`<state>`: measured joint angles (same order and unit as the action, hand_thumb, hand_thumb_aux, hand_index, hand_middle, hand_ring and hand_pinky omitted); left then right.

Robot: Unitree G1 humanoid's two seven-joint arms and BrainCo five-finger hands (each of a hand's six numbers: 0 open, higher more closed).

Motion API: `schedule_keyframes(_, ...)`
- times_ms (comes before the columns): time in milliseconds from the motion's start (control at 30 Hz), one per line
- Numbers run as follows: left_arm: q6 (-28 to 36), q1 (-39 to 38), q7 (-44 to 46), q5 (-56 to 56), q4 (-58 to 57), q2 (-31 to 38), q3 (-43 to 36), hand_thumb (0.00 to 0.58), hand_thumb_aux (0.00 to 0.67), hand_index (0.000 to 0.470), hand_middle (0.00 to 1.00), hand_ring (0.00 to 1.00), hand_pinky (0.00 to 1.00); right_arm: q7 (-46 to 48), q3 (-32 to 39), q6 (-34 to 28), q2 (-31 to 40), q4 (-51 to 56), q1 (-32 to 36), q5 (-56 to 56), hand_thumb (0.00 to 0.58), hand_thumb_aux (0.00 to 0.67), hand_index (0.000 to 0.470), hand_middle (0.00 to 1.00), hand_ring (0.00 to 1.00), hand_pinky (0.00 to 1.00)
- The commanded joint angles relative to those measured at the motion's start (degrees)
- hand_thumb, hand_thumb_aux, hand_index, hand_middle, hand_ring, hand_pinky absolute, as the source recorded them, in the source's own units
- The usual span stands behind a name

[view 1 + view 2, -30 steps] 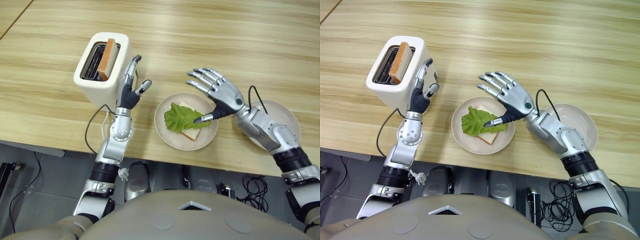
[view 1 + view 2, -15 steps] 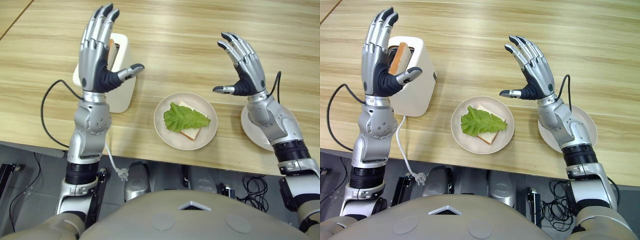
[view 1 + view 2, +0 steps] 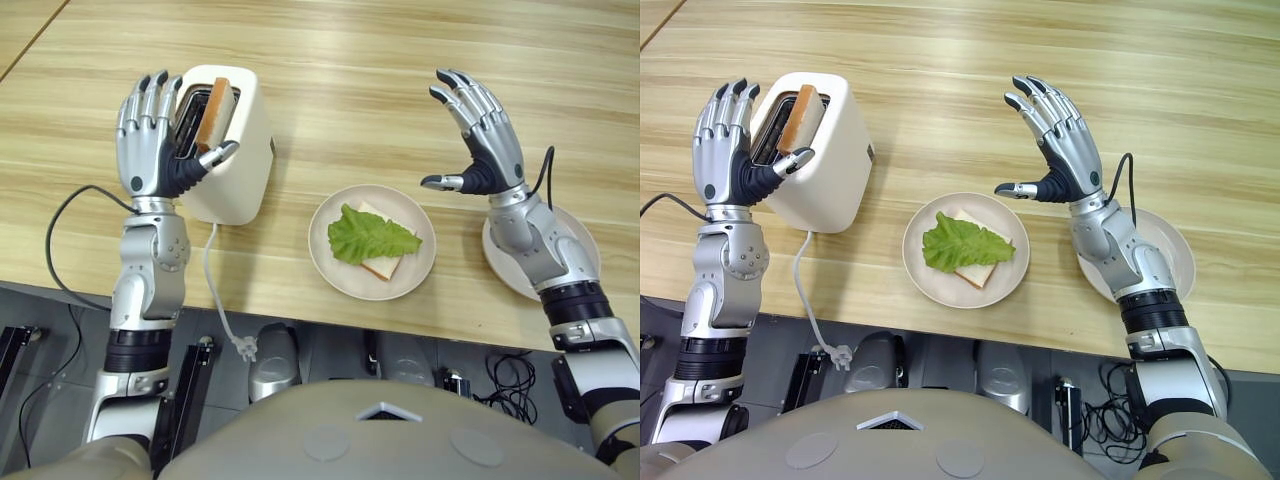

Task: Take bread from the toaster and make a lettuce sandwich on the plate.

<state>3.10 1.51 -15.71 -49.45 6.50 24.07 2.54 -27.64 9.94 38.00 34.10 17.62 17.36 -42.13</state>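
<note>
The plate [image 3: 420,268] at the near centre of the surface [image 3: 400,80] carried one bread slice [image 3: 385,268] with the lettuce [image 3: 372,236] laid over it. The top slice [image 3: 213,112] stood upright in the toaster [image 3: 240,170] at far left. The left hand [image 3: 150,145] was beside the toaster, spread and empty, with the thumb near the slot. The right hand [image 3: 485,140] was raised right of the plate, also spread and empty. Judged step: fetching the second slice. The next move requires pinching its exposed edge and lifting it straight up.

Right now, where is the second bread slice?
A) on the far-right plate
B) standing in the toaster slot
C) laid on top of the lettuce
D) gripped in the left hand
B: the bread slice stands in the slot of the toaster. The left hand beside it is open and holds nothing, and the lettuce lies uncovered.
</note>
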Motion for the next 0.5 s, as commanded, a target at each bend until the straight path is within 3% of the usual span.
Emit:
schedule_keyframes(33, 1.8, -0.2, 1.2, -0.6, -1.6, 0.9, -0.9, 0.0, 0.0, 0.0, 0.0, 0.0, 0.0, -0.1, 0.0, 0.0, -0.2, 0.9, -0.2, -0.6, 0.0, 0.0, 0.0, 0.0, 0.0, 0.0)
schedule_keyframes(267, 2.7, 0.5, 3.1, -0.2, -4.6, 1.5, -3.1, 0.0, 0.0, 0.0, 0.0, 0.0, 0.0, -0.2, 0.3, 0.3, -0.4, 1.1, -0.5, -1.0, 0.0, 0.0, 0.0, 0.0, 0.0, 0.0)
schedule_keyframes(300, 2.7, 0.6, 3.1, 0.0, -5.0, 1.6, -3.4, 0.036, 0.021, 0.014, 0.0, 0.0, 0.0, -0.2, 0.3, 0.3, -0.4, 1.1, -0.5, -1.0, 0.0, 0.0, 0.0, 0.0, 0.0, 0.0)
schedule_keyframes(333, 2.8, 0.7, 3.2, 0.1, -5.4, 1.7, -3.6, 0.201, 0.129, 0.088, 0.0, 0.0, 0.0, -0.2, 0.4, 0.3, -0.4, 1.2, -0.6, -1.0, 0.0, 0.0, 0.0, 0.0, 0.0, 0.0)
schedule_keyframes(367, 2.9, 0.8, 3.1, 0.2, -5.6, 1.7, -3.7, 0.268, 0.179, 0.123, 0.0, 0.0, 0.0, -0.2, 0.4, 0.3, -0.5, 1.2, -0.6, -1.1, 0.0, 0.0, 0.0, 0.0, 0.0, 0.0)
schedule_keyframes(400, 2.9, 1.0, 3.1, 0.4, -5.9, 1.8, -3.9, 0.268, 0.179, 0.123, 0.0, 0.0, 0.0, -0.1, 0.4, 0.3, -0.5, 1.2, -0.6, -1.1, 0.0, 0.0, 0.0, 0.0, 0.0, 0.0)
schedule_keyframes(433, 2.8, 1.1, 3.0, 0.6, -6.2, 1.9, -3.9, 0.468, 0.376, 0.258, 0.0, 0.0, 0.0, -0.1, 0.4, 0.3, -0.5, 1.2, -0.6, -1.1, 0.0, 0.0, 0.0, 0.0, 0.0, 0.0)
schedule_keyframes(467, 2.6, 1.2, 2.8, 0.9, -6.4, 2.0, -4.0, 0.572, 0.591, 0.406, 0.0, 0.0, 0.0, -0.1, 0.5, 0.3, -0.5, 1.2, -0.7, -1.1, 0.0, 0.0, 0.0, 0.0, 0.0, 0.0)
schedule_keyframes(500, 2.6, 1.2, 2.6, 1.1, -6.6, 2.0, -4.0, 0.572, 0.591, 0.406, 0.0, 0.0, 0.0, -0.1, 0.5, 0.3, -0.5, 1.2, -0.8, -1.0, 0.0, 0.0, 0.0, 0.0, 0.0, 0.0)
